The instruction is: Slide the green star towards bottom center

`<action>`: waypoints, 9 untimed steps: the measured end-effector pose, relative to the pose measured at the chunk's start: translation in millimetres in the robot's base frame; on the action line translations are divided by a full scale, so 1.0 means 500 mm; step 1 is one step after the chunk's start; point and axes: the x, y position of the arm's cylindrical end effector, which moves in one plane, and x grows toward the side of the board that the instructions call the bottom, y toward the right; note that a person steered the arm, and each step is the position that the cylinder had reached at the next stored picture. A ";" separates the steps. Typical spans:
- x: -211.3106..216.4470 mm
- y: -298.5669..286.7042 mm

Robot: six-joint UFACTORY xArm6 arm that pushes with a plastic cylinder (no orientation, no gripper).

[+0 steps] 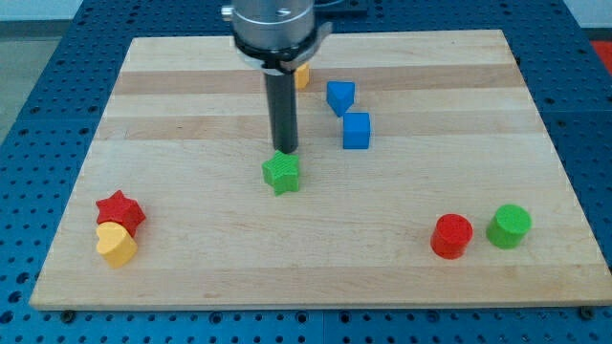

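In the camera view my tip (285,150) comes down from the arm's grey housing at the top centre of the frame and ends right at the upper edge of the green star (281,173), touching it or all but touching; the rod has no jaws and holds nothing, it only stands against the block. The green star lies a little left of the frame's centre on the wooden board (191,115), with bare wood below it all the way to the board's bottom edge. Right of the rod, near the upper middle, two blue blocks sit close together, the upper blue block (340,96) tilted and the lower blue cube (357,131) just below it; an orange block (302,76) peeks out beside the rod, mostly hidden. At lower left a red star (120,210) touches a yellow heart (117,245) beneath it, near the board's left edge. At lower right a red cylinder (451,236) and a green cylinder (509,226) stand side by side, apart
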 end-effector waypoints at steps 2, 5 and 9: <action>0.026 -0.051; 0.046 -0.080; 0.231 0.083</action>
